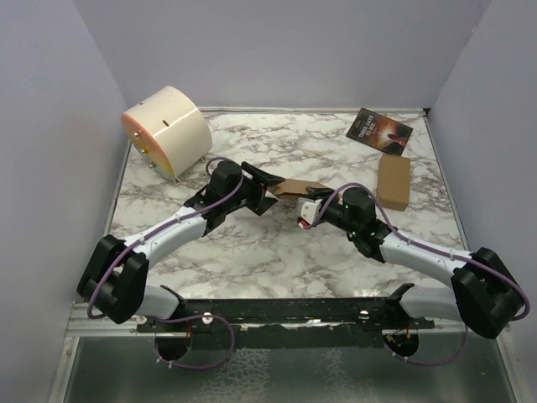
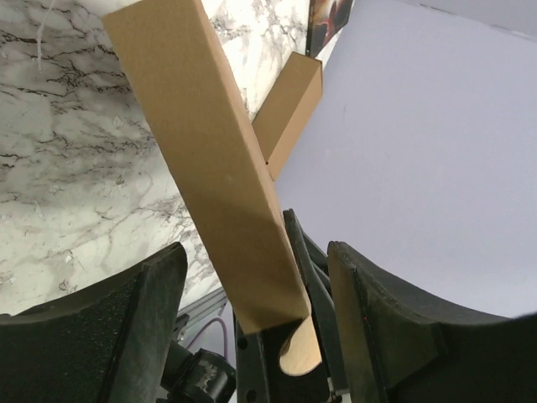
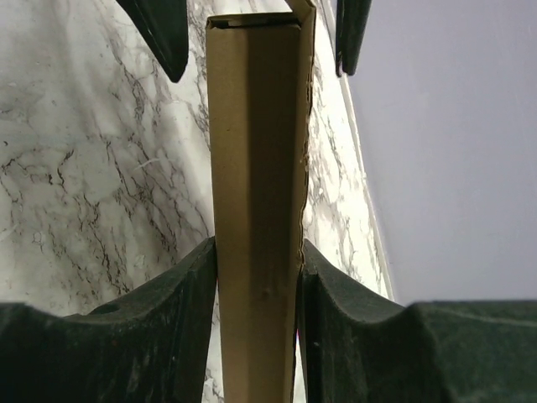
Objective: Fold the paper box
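The paper box (image 1: 295, 188) is a narrow, folded brown cardboard piece held above the table's middle between both arms. My right gripper (image 1: 307, 210) is shut on it: in the right wrist view both pads press the sides of the paper box (image 3: 256, 168) at the right gripper (image 3: 257, 252). My left gripper (image 1: 267, 190) stands open around the other end. In the left wrist view the paper box (image 2: 210, 151) runs between the jaws of the left gripper (image 2: 256, 256) with a gap on each side. The left fingers (image 3: 161, 34) show at the top of the right wrist view.
A smaller brown cardboard box (image 1: 393, 182) lies at the right and also shows in the left wrist view (image 2: 289, 105). A dark printed booklet (image 1: 379, 130) lies at the back right. A cream drum-shaped object (image 1: 168, 130) stands at the back left. Purple walls close in the marble table (image 1: 252, 252).
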Controlling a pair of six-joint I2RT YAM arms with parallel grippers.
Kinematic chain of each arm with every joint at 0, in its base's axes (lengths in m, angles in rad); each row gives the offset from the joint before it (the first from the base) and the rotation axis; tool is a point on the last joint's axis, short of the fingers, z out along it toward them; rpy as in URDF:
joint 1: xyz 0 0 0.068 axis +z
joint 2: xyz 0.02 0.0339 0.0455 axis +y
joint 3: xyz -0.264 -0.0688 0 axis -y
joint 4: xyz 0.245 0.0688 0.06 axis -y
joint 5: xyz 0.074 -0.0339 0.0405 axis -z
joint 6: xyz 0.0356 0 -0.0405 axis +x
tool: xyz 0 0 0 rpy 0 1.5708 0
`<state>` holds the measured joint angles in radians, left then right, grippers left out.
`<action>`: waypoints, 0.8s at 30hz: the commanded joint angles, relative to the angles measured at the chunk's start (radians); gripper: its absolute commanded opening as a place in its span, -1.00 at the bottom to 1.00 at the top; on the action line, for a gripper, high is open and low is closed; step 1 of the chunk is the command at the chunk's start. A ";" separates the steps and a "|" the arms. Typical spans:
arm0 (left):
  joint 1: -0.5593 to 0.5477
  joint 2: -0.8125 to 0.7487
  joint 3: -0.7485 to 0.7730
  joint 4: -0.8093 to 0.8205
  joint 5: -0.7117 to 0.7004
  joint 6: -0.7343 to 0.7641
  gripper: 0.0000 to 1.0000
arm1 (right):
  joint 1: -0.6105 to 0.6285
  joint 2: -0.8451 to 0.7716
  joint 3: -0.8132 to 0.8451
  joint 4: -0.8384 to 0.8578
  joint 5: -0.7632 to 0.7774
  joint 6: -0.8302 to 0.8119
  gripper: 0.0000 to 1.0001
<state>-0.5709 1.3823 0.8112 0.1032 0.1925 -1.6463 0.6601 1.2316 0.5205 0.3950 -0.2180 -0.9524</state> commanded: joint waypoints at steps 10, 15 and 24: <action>0.028 -0.243 -0.063 -0.087 -0.182 0.153 0.63 | -0.077 -0.088 0.093 -0.112 -0.103 0.256 -0.23; 0.040 -0.410 -0.107 -0.065 -0.281 0.435 0.71 | -0.181 -0.073 0.222 -0.285 -0.296 0.491 -0.24; 0.042 -0.627 -0.297 0.105 -0.182 0.856 0.87 | -0.333 0.128 0.449 -0.475 -0.704 1.041 -0.26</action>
<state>-0.5316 0.7895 0.5766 0.1619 -0.0151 -1.0084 0.3676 1.2617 0.9051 0.0273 -0.6613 -0.2523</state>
